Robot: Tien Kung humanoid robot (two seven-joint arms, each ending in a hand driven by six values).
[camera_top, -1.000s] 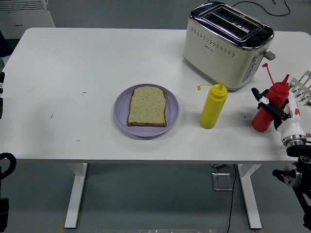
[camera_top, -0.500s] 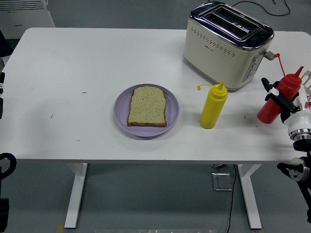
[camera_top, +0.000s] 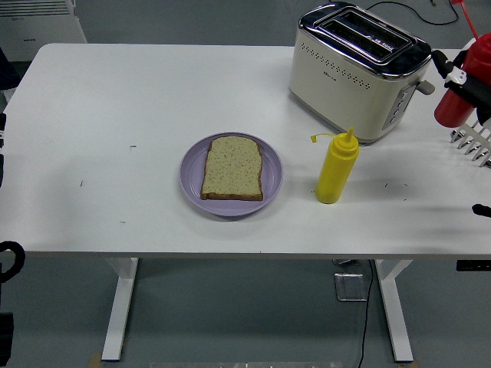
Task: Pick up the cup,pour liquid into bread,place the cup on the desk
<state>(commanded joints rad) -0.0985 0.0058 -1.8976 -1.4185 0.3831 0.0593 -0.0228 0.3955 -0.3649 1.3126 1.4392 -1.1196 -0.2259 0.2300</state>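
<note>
Tabletop: white, carries all items but the red bottle. One toaster at far right. One purple plate near the centre, with one bread slice lying flat on it. One yellow bottle upright just right of the plate, cap hanging open on its tether. One slotted spatula, partly cut off at the right edge.

Change noted: the red bottle, which serves as the task's "cup", was held above the tabletop near the right front a second ago, already gripped. It is now lifted higher above the surface and carried up and back, level with the toaster's right end, tilted, at the frame's right edge. Nothing else has shifted.

Right hand: closed around the red bottle, black fingers wrapped across its upper body; most of the hand is out of frame. Left hand: not seen; only dark arm parts at the left edge.

Assessment: pick-up appears complete. The bottle is well apart from the bread, so a carry leftward over the yellow bottle and plate is needed before any pour. Pouring and setting down not yet done.

Count: one toaster, one plate, one bread slice, two bottles, one spatula
</note>
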